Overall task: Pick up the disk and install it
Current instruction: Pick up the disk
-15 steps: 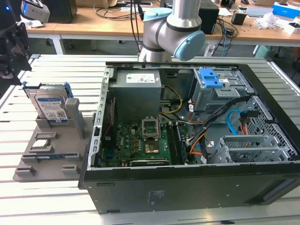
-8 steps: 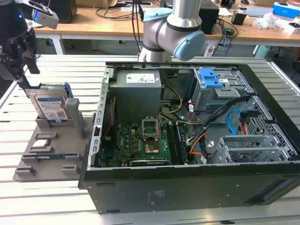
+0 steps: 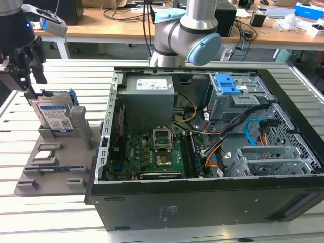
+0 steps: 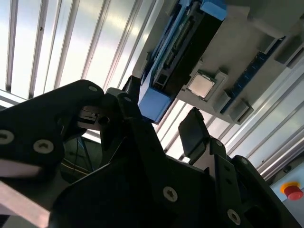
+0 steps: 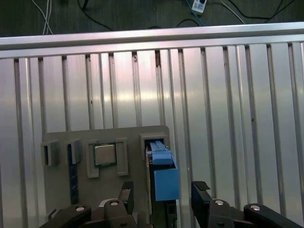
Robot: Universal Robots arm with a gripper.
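The disk (image 3: pixel 54 115) stands on edge in a grey holder (image 3: pixel 61 162) at the exterior view's left. It has a silver body, a white-and-blue label and blue side rails. My black gripper (image 3: pixel 35 83) hangs open just over its upper far corner and holds nothing. In the first wrist view the disk (image 5: pixel 161 156) appears edge-on, with the gripper (image 5: pixel 162 190) above it and one of its fingers (image 5: pixel 199 187) on each side of the blue rail. In the second wrist view the gripper (image 4: pixel 161 107) straddles the blue rail end of the disk (image 4: pixel 183 42).
An open computer case (image 3: pixel 202 126) fills the middle and the exterior view's right, with a grey drive cage (image 3: pixel 228 86) that has a blue latch. A small square processor chip (image 3: pixel 44 155) lies on the holder. The arm's base (image 3: pixel 182 30) stands behind the case, on a slatted metal table (image 3: pixel 61 223).
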